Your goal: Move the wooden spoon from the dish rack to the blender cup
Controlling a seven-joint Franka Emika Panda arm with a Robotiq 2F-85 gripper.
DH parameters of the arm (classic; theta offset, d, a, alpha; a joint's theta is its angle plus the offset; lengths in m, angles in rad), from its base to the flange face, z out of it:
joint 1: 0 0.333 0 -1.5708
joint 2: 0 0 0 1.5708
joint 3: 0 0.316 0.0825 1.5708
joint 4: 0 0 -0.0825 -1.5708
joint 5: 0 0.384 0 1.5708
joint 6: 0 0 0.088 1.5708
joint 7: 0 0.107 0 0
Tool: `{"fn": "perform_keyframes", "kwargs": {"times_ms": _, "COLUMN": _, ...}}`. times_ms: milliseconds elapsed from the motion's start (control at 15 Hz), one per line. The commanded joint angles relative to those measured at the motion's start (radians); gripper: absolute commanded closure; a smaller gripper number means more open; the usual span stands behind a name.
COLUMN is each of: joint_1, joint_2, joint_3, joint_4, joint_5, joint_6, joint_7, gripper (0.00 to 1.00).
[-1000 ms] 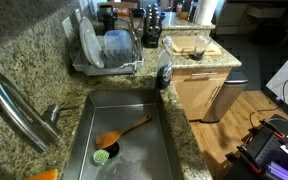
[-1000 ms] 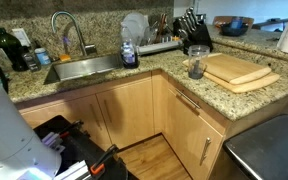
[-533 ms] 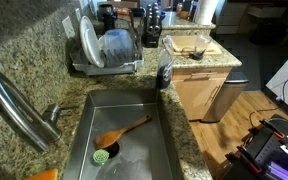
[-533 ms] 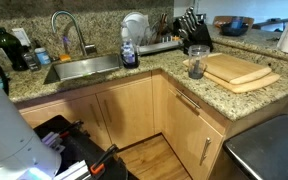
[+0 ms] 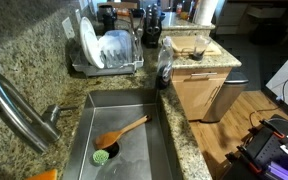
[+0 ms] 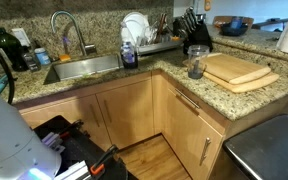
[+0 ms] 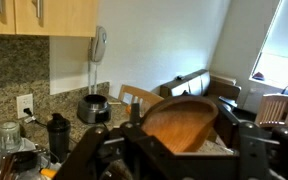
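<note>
In the wrist view my gripper point(image 7: 184, 132) is shut on the wooden spoon point(image 7: 176, 112). Its brown bowl fills the gap between the dark jaws, and its handle is hidden. The gripper itself is out of both exterior views; only the white arm point(image 6: 2, 120) shows at an edge. The silver wire dish rack point(image 5: 110, 66) stands on the counter behind the sink, with plates in it, and shows in both exterior views point(image 6: 156, 46). The clear blender cup point(image 6: 196, 63) with a dark bottom stands by the cutting board, also visible in an exterior view point(image 5: 197, 50).
An orange-tan broad spoon point(image 5: 124, 129) and a green scrubber point(image 5: 101, 155) lie in the sink point(image 5: 119, 105). A dark dispenser point(image 5: 164, 72) stands at the sink corner. A knife block point(image 6: 192, 30), a wooden cutting board point(image 6: 239, 72) and a faucet point(image 6: 64, 30) are on the granite counter.
The white arm at the edge of an exterior view has shifted a little. The things on the counter and in the sink have not moved.
</note>
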Motion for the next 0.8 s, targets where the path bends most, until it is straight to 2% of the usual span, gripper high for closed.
{"fn": "perform_keyframes", "kwargs": {"times_ms": 0, "joint_1": -0.005, "joint_2": 0.002, "joint_3": -0.025, "joint_4": -0.007, "joint_5": 0.004, "joint_6": -0.026, "joint_7": 0.016, "gripper": 0.28}}
{"fn": "perform_keyframes", "kwargs": {"times_ms": 67, "joint_1": -0.012, "joint_2": 0.001, "joint_3": -0.027, "joint_4": -0.010, "joint_5": 0.007, "joint_6": -0.034, "joint_7": 0.020, "gripper": 0.28}}
{"fn": "perform_keyframes", "kwargs": {"times_ms": 133, "joint_1": -0.008, "joint_2": 0.009, "joint_3": -0.028, "joint_4": -0.035, "joint_5": -0.021, "joint_6": -0.042, "joint_7": 0.036, "gripper": 0.53}}
{"fn": "perform_keyframes", "kwargs": {"times_ms": 267, "joint_1": -0.019, "joint_2": 0.020, "joint_3": -0.021, "joint_4": -0.072, "joint_5": -0.120, "joint_6": -0.063, "joint_7": 0.091, "gripper": 0.53}}
{"fn": "perform_keyframes", "kwargs": {"times_ms": 533, "joint_1": -0.022, "joint_2": 0.064, "joint_3": -0.085, "joint_4": -0.098, "joint_5": -0.418, "joint_6": -0.110, "joint_7": 0.278, "gripper": 0.53}}
{"fn": "perform_keyframes", "kwargs": {"times_ms": 600, "joint_1": -0.009, "joint_2": 0.064, "joint_3": -0.067, "joint_4": -0.090, "joint_5": -0.336, "joint_6": -0.072, "joint_7": 0.219, "gripper": 0.28}}
{"fn": "perform_keyframes", "kwargs": {"times_ms": 733, "joint_1": -0.015, "joint_2": 0.079, "joint_3": -0.086, "joint_4": -0.090, "joint_5": -0.401, "joint_6": -0.085, "joint_7": 0.266, "gripper": 0.28}}
